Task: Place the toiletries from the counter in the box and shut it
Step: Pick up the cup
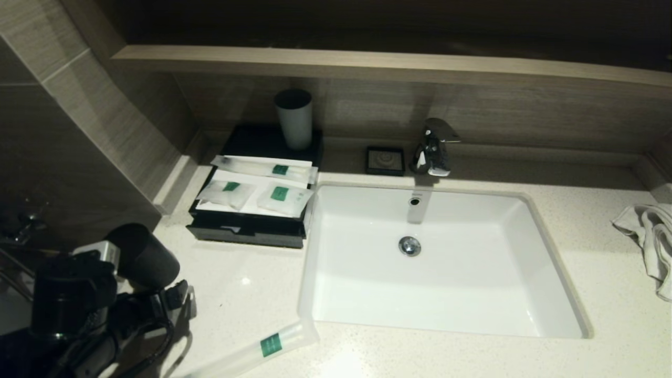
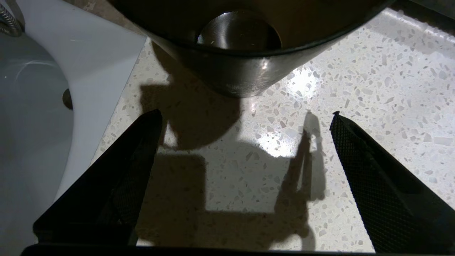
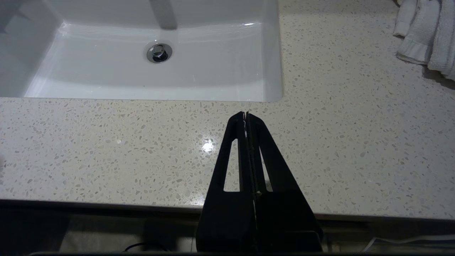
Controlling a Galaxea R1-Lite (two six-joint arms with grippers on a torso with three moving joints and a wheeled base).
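The black box (image 1: 247, 231) stands at the back left of the counter (image 1: 252, 294). On its white panel lie a long slim packet (image 1: 262, 169) and two small pouches (image 1: 226, 191) (image 1: 283, 198), all with green labels. Another long packet (image 1: 257, 349) lies on the counter in front of the sink's near left corner. My left gripper (image 2: 246, 113) hovers open over bare counter with nothing between its fingers. A black tumbler (image 2: 241, 71) stands upright just ahead of it. My right gripper (image 3: 245, 114) is shut and empty at the counter's front edge.
The white sink (image 1: 441, 262) fills the counter's middle, with a chrome tap (image 1: 433, 147) and a small black dish (image 1: 385, 160) behind it. A grey tumbler (image 1: 294, 118) stands on the box's rear. A towel (image 1: 651, 236) lies at the far right. My left arm (image 1: 79, 304) fills the lower left corner.
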